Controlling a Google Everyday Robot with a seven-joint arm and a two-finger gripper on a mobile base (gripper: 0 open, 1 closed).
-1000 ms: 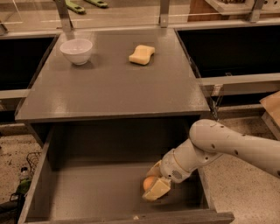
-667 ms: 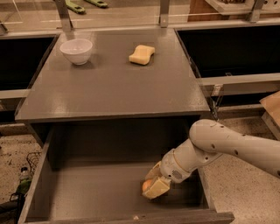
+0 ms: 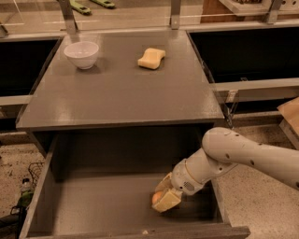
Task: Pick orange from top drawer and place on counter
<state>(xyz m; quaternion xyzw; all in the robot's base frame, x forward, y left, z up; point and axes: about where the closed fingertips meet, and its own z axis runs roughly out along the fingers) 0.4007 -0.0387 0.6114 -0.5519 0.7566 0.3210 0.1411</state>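
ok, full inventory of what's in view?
counter: one, dark grey, centre, above the open drawer
bowl: one, white, back left of the counter
sponge: one, pale yellow, back of the counter, right of the bowl
drawer: one, dark grey, pulled open below the counter
orange: one, orange, on the drawer floor towards the front right, partly hidden by the gripper
green items: two, green, beyond the counter's far edge; cannot tell what they are
arm: one, white, reaching in from the right down into the drawer
gripper: one, pale tan, low in the drawer, right at the orange
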